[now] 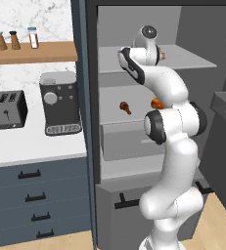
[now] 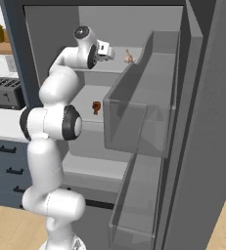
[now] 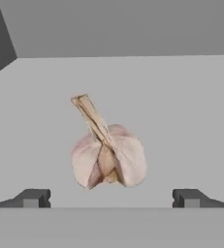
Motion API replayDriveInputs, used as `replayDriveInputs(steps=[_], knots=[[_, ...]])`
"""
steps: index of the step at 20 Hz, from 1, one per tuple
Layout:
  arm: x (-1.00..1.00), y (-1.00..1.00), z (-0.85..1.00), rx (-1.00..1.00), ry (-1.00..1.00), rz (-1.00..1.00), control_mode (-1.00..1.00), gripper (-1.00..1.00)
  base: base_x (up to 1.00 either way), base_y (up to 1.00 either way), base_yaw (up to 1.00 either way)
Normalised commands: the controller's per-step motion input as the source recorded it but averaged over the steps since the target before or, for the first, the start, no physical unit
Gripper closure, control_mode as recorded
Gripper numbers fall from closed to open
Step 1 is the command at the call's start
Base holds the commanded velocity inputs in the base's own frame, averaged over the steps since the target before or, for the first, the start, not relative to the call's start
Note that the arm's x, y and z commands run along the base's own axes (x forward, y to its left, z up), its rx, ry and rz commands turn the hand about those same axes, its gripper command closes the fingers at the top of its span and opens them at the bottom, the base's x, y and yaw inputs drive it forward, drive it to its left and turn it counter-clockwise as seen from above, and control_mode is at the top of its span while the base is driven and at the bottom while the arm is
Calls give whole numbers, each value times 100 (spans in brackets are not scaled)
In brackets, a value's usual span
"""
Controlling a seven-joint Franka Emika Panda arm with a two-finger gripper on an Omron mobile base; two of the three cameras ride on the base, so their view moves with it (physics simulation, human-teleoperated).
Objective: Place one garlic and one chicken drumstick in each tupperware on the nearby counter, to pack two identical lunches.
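A garlic [image 3: 108,157] with a dry stalk lies on the upper fridge shelf [image 3: 191,121], just ahead of my gripper [image 3: 111,198]. The gripper is open, its fingertips [image 3: 33,197] spread wider than the bulb and holding nothing. From the right base view the hand [image 2: 103,49] reaches into the fridge toward the garlic [image 2: 129,57]. Two chicken drumsticks [image 1: 125,107] [image 1: 157,103] lie on the shelf below; one drumstick [image 2: 96,107] is seen from the right. The white counter [image 1: 16,141] runs left of the fridge. The tupperware is out of view.
The open fridge door with its clear bins [image 2: 144,97] stands close on the right. A grey drawer [image 1: 124,139] sits under the drumstick shelf. A toaster [image 1: 4,110] and a coffee machine [image 1: 60,102] stand on the counter, with jars on a wooden shelf [image 1: 31,51] above.
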Motion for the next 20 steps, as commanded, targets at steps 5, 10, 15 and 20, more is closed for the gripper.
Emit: replayDriveInputs(steps=[5, 10, 15, 20], knots=[[62, 0, -16, 0, 0, 0, -100, -100, 0, 0, 0], [58, 0, -13, 0, 2, 0, -100, -100, 0, 0, 0], [7, 0, -39, 0, 11, 0, -100, 100, 0, 0, 0], [-56, -2, -84, -2, 6, 0, -100, 100, 0, 0, 0]])
